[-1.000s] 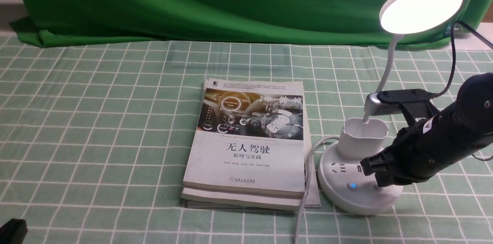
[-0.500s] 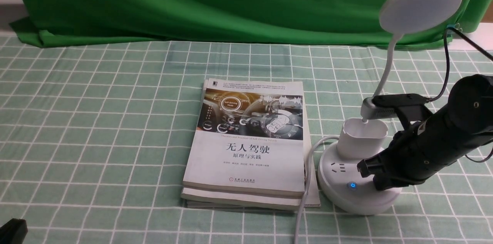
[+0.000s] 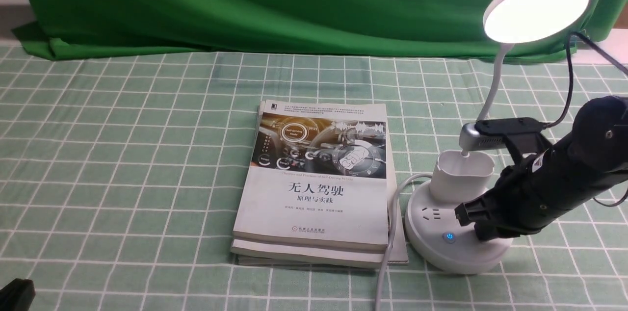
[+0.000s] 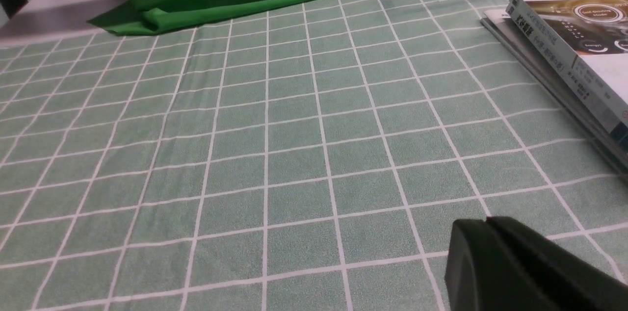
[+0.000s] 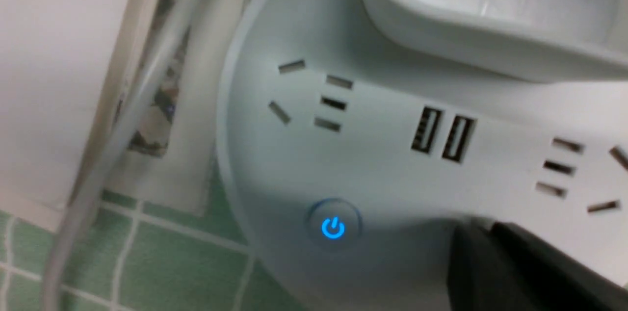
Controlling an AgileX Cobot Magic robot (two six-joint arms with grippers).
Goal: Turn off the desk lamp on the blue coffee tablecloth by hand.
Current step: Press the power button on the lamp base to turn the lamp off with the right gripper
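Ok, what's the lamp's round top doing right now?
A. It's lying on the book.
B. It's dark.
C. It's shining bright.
C: the lamp's round top glows bright white, held high above the base, where the power button shows a blue light.

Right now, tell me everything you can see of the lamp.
The lamp is white plastic: a round disc head, lit, on a thin curved neck rising from a cup on a round base. The base has sockets, two USB ports and a glowing blue power button. It stands on the checked cloth right of the books, its grey cord passing them. The shut right gripper sits on the base's right side, apparently touching.
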